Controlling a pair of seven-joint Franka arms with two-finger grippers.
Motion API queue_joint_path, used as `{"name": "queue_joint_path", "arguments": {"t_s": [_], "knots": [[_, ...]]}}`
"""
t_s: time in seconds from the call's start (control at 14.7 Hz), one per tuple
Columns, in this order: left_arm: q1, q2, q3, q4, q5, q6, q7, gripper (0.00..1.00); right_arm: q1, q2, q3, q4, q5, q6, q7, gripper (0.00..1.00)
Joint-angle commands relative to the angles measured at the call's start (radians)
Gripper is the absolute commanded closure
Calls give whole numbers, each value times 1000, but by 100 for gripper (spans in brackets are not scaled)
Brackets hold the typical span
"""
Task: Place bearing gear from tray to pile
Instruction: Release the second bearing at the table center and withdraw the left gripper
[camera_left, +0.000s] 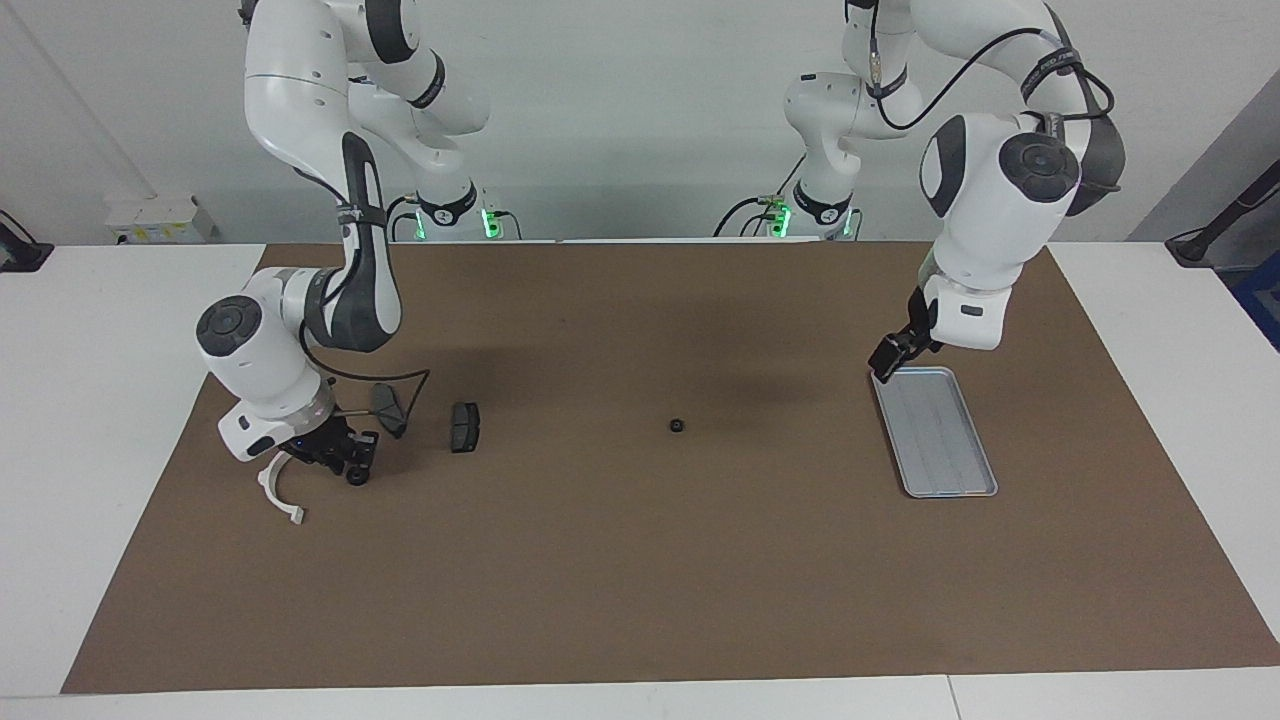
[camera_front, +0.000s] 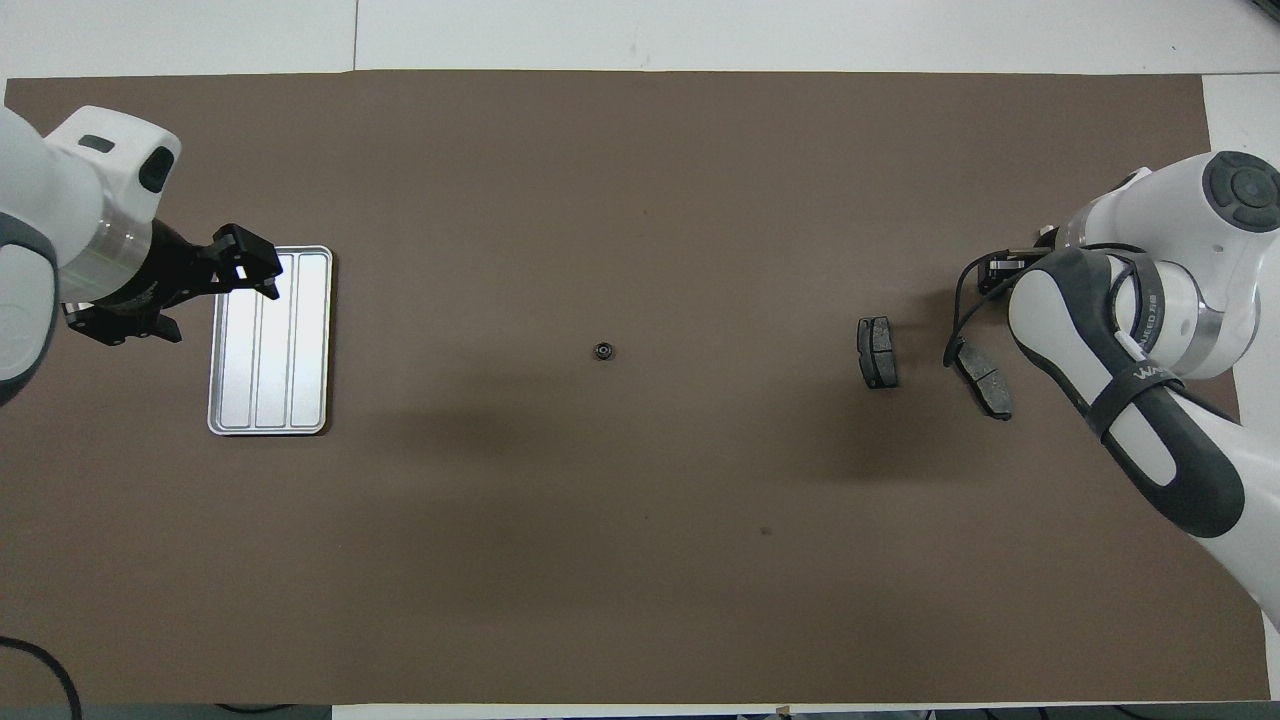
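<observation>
The bearing gear (camera_left: 677, 425), loose mid-surface and well apart from the pile (camera_left: 464, 427), may be missed: the spread, empty left end effector (camera_left: 893, 355) hangs over the tray (camera_left: 940, 445), and the right end effector (camera_left: 335, 452), whose grip I cannot tell, sits low at the pile.

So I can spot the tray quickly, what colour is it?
The tray is silver-grey metal with lengthwise grooves; the overhead view shows it best.

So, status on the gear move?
Left gripper open over tray. Right gripper low at pile. One bearing gear lying between tray and pile. Nothing blocking.
</observation>
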Motion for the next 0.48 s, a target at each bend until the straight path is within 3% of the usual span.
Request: {"name": "queue_joint_path", "arguments": {"t_s": [0.0, 0.14, 0.27, 0.41], "knots": [[37, -70, -21, -62, 2, -15, 43, 0, 8, -16, 6, 4, -9, -8, -25, 48], [47, -69, -23, -63, -1, 8, 43, 0, 64, -22, -12, 62, -6, -69, -24, 45], [69, -70, -21, -60, -1, 12, 40, 0, 129, -21, -34, 179, -6, -175, -3, 32], [96, -72, -29, -65, -1, 8, 42, 0, 186, -10, -34, 334, -5, -300, 51, 0]]}}
